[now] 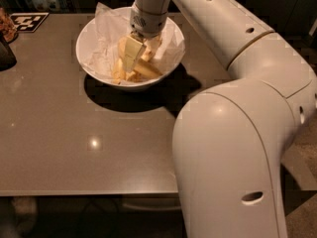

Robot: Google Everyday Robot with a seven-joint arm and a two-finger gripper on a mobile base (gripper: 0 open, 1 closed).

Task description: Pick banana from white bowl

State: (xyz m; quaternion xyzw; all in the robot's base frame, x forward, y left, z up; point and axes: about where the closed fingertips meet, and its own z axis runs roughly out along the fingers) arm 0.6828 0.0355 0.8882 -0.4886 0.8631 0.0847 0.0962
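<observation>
The white bowl [79, 53] stands at the back of the grey table, lined with crumpled white paper [105, 39]. Several yellow bananas lie in it. A long pale banana [119, 67] runs down the left of the pile, and a shorter one [147, 70] lies to its right. My gripper [132, 53] reaches straight down from the arm's wrist [147, 11] into the middle of the bowl, its tip among the bananas. The gripper hides part of the pile.
A black-and-white marker tag [27, 21] lies at the back left. A dark object [6, 53] stands at the table's left edge. My big white arm [233, 133] fills the right side. The table's front edge [89, 193] runs across the bottom.
</observation>
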